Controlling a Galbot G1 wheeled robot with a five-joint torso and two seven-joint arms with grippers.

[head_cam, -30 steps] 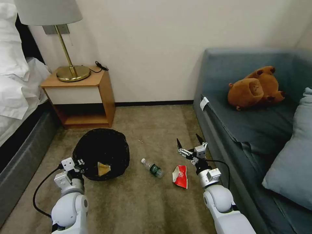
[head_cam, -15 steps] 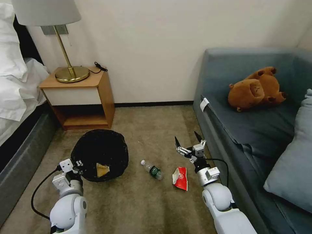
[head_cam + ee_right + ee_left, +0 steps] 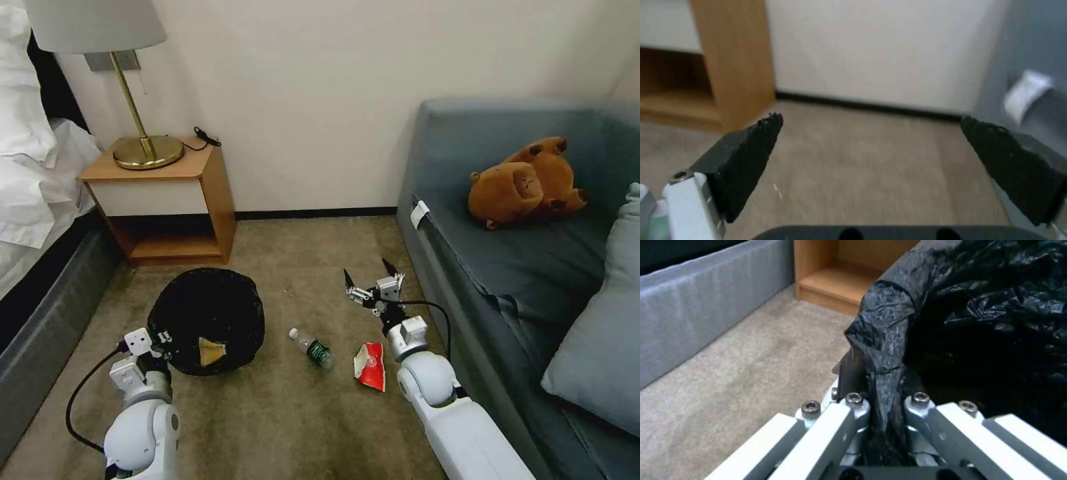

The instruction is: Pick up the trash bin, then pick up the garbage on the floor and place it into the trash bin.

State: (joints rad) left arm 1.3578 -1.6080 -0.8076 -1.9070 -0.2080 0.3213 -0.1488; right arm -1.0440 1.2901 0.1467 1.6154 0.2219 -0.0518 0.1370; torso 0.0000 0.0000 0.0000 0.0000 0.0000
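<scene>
The left gripper [image 3: 882, 426] pinches the trash bin's [image 3: 207, 317] bag-draped rim; the right gripper [image 3: 371, 277] hovers spread above the carpet beyond the small, light, probably slippery bottle [image 3: 312, 347]; grasp its middle.

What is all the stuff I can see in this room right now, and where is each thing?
Trash bin: one, covered with a black bag liner, on the carpet by the nightstand, a tan paper piece inside.
Bottle: one, clear with green label, lying on the carpet.
Packet: one, red and white, on the carpet right of the bottle.
Nightstand: one, wooden, against the wall.
Lamp: one, brass with white shade, on the nightstand.
Bed: one, white bedding, far left.
Sofa: one, grey-blue, right side.
Plush toy: one, brown, on the sofa.
Cushion: one, grey-blue, on the sofa.
Left gripper: shut on the bin's bag rim.
Right gripper: open, above the carpet beyond the packet.
</scene>
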